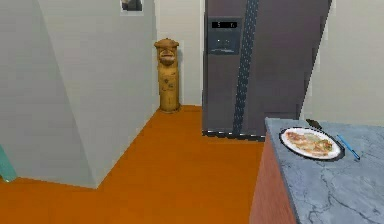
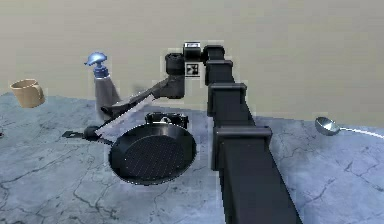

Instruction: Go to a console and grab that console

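**Item: console.** You cannot place it with certainty. The nearest candidate is a small dark thing (image 2: pixel 165 119) lying on the grey surface (image 2: pixel 40 170), touching the far rim of the pan at the pan's 12 o'clock. It is too small to name.

**Fingers** (image 2: pixel 135 98): they slant from the dark wrist toward 8 o'clock, passing over the surface just left of the dark thing. You cannot tell their spread, nor whether they hold anything, because the surface and a bottle lie behind them.

**Arm** (image 2: pixel 240 140): it is stretched out over the surface, at the pan's 3 o'clock.

**Neighbours, side view:**
- black pan (image 2: pixel 152 155), at centre
- grey bottle (image 2: pixel 100 85) with a blue cap, at the pan's 10 o'clock
- tan cup (image 2: pixel 27 93), at far 9 o'clock
- metal spoon (image 2: pixel 325 125), at far 3 o'clock

**Ahead:**
- plate (image 1: pixel 312 142) of food, at 4 o'clock
- dark fridge (image 1: pixel 255 60), at 1 o'clock
- carved wooden figure (image 1: pixel 167 75), at 11 o'clock

**Step in hand:** judged to be the reach; the drive up to the surface looks finished.

**Next move:** first confirm that the dark thing is the console. Then bring the fingers back toward it and lower them, staying clear of the pan rim.
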Available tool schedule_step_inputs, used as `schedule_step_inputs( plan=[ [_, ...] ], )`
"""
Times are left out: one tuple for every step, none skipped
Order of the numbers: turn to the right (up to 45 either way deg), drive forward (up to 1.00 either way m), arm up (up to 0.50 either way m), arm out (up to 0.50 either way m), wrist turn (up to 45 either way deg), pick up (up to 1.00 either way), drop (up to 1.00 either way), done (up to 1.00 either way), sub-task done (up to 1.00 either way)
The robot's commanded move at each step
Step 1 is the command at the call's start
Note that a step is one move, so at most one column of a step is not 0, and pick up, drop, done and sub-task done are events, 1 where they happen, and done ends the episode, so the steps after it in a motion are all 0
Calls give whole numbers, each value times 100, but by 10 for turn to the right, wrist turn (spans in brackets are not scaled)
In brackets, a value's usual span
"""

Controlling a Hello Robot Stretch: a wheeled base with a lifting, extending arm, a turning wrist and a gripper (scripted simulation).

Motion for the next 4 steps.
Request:
schedule_step_inputs(
  plan=[
    [0,0,0,0,450,0,0,0,0],
    [0,0,0,0,450,0,0,0,0],
    [0,0,-12,0,0,0,0,0,0],
    [0,0,0,0,0,100,0,0,0]
  ],
)
